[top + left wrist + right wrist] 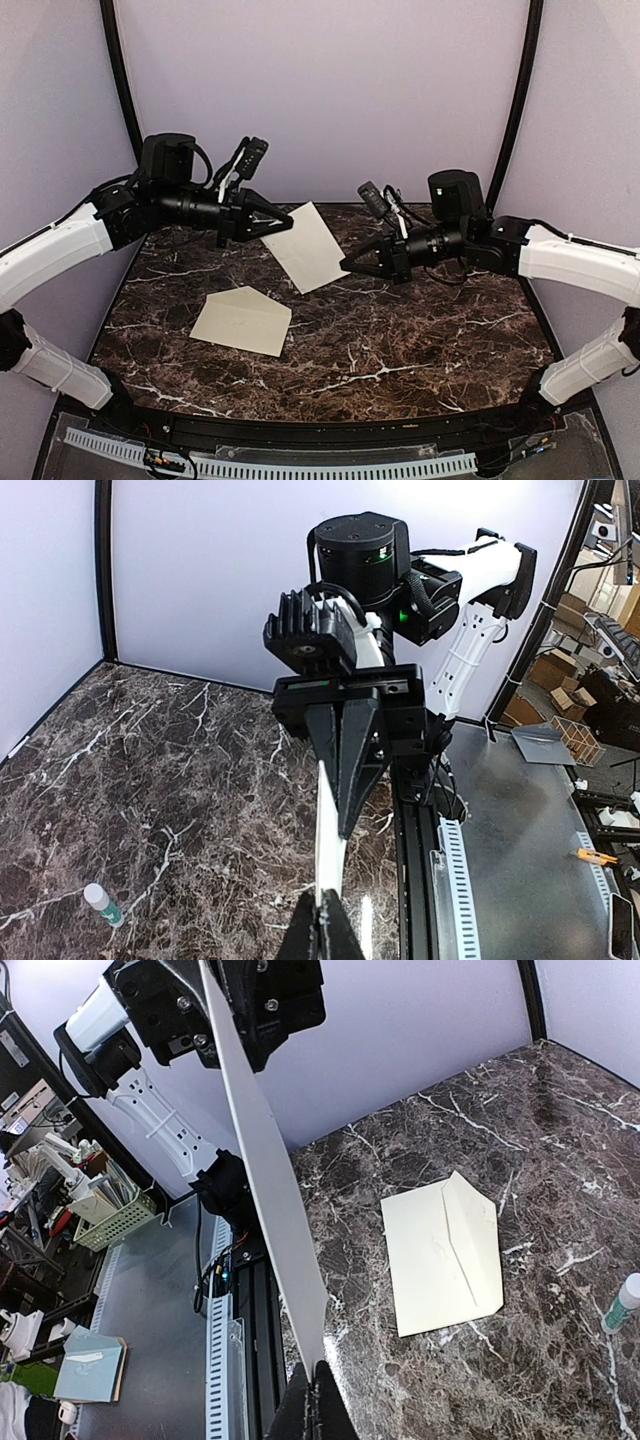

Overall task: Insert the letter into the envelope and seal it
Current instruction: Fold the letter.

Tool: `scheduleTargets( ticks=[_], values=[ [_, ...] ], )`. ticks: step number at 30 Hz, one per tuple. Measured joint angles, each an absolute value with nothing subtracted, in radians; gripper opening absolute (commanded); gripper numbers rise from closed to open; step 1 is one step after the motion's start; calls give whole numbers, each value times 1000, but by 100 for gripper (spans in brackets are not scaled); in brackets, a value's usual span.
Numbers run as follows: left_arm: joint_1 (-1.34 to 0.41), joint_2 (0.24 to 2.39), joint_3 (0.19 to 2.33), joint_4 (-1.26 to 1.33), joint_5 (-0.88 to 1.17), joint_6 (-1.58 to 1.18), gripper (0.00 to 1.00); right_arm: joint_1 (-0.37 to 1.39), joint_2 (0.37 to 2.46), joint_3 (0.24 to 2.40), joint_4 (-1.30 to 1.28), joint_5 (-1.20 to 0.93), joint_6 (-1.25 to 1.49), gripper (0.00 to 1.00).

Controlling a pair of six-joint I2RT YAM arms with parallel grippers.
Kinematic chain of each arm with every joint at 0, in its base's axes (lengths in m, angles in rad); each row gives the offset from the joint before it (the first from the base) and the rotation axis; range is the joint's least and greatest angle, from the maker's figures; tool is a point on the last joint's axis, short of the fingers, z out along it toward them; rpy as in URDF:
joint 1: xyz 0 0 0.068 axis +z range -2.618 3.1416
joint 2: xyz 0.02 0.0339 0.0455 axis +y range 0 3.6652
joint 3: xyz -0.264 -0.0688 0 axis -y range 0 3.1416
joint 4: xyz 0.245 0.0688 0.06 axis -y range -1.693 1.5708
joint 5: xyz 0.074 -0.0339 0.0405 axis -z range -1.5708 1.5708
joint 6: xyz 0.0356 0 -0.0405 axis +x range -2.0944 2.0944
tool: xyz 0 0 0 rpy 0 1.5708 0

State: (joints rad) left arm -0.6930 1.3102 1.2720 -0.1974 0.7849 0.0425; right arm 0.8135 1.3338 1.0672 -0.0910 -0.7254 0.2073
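Dark marble table (pixel 400 340), letter held up between both arms, envelope lying flat below.
Left gripper (pixel 283 226) is clamped on the far-left corner of the letter (pixel 308 245) and right gripper (pixel 348 264) on its near-right edge, so the sheet hangs tilted, clear of the table. The envelope (pixel 242 320) sits near-left and apart from it, and its flap looks open. Move both arms together so the paper neither buckles nor tears, then bring one edge low and line it up with the envelope mouth.

Dark marble table (pixel 400 340), cream envelope (pixel 241 320) lying flat, small bottle (pixel 101 903)
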Motion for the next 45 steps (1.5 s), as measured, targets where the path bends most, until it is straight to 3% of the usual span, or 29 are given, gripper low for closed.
scheduleTargets(
  ticks=[23, 27, 33, 36, 40, 45],
  values=[
    [-658, 1229, 1227, -151, 736, 22, 0, 809, 1295, 1014, -71, -679, 219, 1],
    [-643, 1192, 1194, -92, 700, -18, 0, 803, 1295, 1005, -57, -675, 233, 16],
    [-638, 1129, 1089, 46, 629, -115, 0, 799, 1275, 953, 115, -742, 327, 23],
    [-638, 1100, 1045, 121, 591, -173, 0, 799, 1275, 940, 240, -787, 420, 17],
    [-638, 1072, 988, 252, 555, -267, 0, 798, 1280, 947, 372, -808, 544, 0],
    [-638, 1069, 959, 347, 510, -364, 0, 797, 1308, 993, 421, -784, 669, 0]
  ],
)
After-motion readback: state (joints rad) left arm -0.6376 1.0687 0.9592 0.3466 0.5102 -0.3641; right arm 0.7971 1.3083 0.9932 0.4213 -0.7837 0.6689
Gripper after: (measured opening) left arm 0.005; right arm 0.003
